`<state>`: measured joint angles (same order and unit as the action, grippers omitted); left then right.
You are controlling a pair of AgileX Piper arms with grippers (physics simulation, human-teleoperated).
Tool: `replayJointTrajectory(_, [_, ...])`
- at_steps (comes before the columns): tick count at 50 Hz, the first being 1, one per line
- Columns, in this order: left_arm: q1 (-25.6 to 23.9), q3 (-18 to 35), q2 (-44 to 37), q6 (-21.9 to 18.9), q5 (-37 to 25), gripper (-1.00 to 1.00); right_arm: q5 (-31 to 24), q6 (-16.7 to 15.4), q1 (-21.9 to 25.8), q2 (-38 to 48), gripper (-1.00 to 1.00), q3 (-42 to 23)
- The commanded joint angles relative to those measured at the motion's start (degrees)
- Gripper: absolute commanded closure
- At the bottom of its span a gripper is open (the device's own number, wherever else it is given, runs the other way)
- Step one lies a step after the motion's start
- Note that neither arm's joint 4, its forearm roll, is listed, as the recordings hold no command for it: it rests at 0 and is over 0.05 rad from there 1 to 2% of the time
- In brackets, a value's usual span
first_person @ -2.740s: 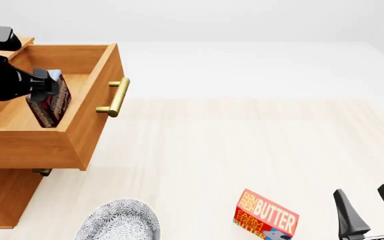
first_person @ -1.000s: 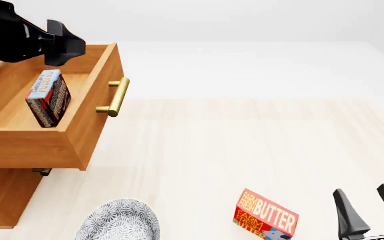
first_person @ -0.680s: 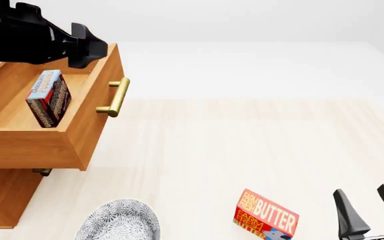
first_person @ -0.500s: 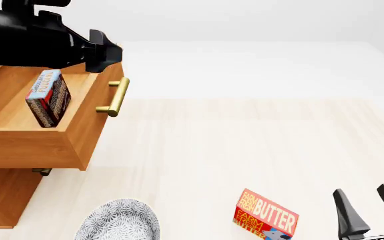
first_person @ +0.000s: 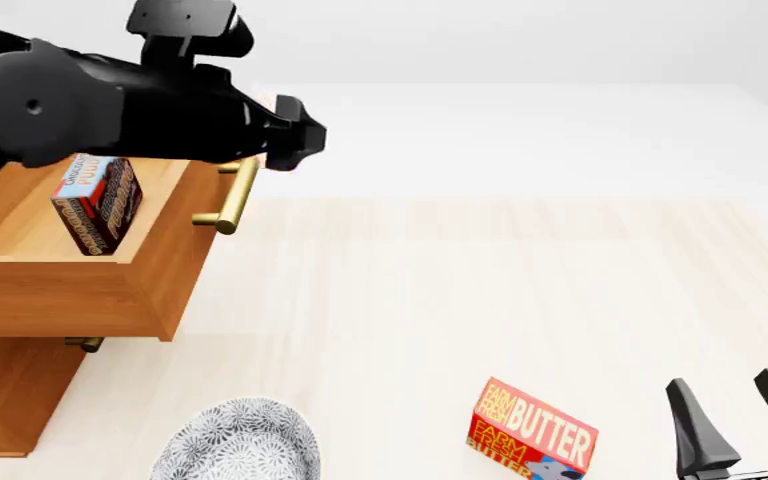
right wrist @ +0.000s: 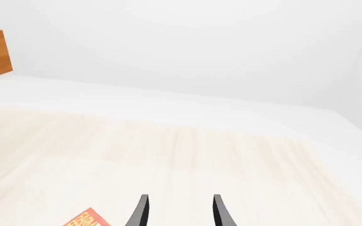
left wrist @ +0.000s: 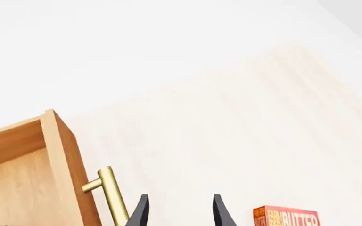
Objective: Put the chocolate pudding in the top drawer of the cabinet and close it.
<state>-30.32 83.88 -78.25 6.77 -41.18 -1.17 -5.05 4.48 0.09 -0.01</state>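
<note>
Pudding first: from my left wrist view I cannot see it at all, only the light-brown wooden top drawer (left wrist: 24, 165) with its smooth plank floor and thin front board, the round brass bar handle (left wrist: 111, 195) standing off that board, and my left gripper (left wrist: 177, 212), whose two black tapered fingers stand apart with nothing between them, out in front of the handle. A red-and-yellow cardboard butter box (left wrist: 286, 216) shows near that picture's lower edge on the pale, faintly grained wooden surface (left wrist: 244, 122). In the front view the small thin rectangular chocolate pudding box (first_person: 97, 200), light blue on top and dark brown below with a red edge, stands on its edge inside the top drawer, which juts fully out of the light-brown wooden cabinet (first_person: 4, 395); so I judge the placing done and the closing left to do. My bulky matte black left arm (first_person: 104, 105) crosses above the drawer, its tip past the drawer front. A grey speckled round bowl (first_person: 237, 440) and the butter box lie nearer the camera, and my right gripper (first_person: 744, 420) idles low at the right, open and empty. The right wrist view shows the same parted black fingers over bare pale surface, with a corner of the drawer front far off.
</note>
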Motion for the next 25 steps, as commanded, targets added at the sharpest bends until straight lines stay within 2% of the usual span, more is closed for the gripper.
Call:
replayJointTrajectory(1, [-2.4,-1.46,-3.33,1.64,3.76,-1.0,-0.03,0.03,0.02,0.01,-1.0,0.0])
replayJointTrajectory(25, [-2.99,-5.48,-6.25,5.93,9.42,-1.0,-0.3,-0.08,-0.04,0.11,-1.0,0.0])
